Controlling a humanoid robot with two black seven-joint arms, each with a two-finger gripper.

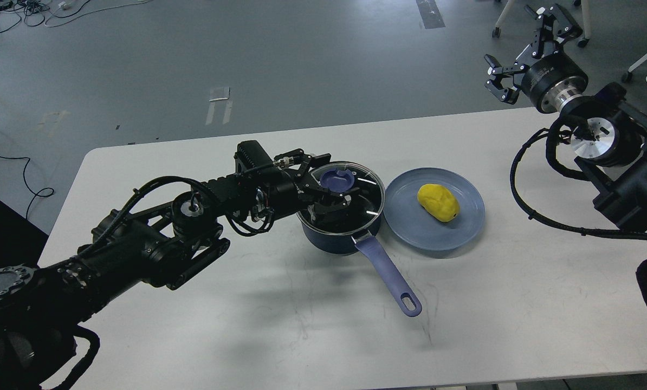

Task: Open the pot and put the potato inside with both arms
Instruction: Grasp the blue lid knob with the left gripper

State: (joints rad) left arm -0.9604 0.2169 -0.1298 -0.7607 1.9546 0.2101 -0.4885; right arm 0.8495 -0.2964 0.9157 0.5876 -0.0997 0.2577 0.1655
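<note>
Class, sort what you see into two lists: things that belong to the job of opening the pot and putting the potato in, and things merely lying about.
Job: dark navy saucepan, its round glass lid with blue knob, yellow lumpy potato, left gripper at the knob, right gripper raised with jaws apart.

Lying about: flat blue-grey round plate under the potato, white table, floor cables.

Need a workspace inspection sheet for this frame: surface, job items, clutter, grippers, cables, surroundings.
Surface: white table, faint scuff marks.
Pot: dark navy saucepan with glass lid on, lavender handle pointing toward the robot.
Potato: yellow potato lying on the blue-grey plate, right of the pot.
Clutter: nothing seen.
Left gripper: at the blue lid knob, fingers around it; open, not closed on it.
Right gripper: open, raised beyond the table's far right corner, holding nothing.
Cables: black looms looped on both arms; loose leads on the floor far left.
Surroundings: grey floor, tape marks, chair legs top right.
</note>
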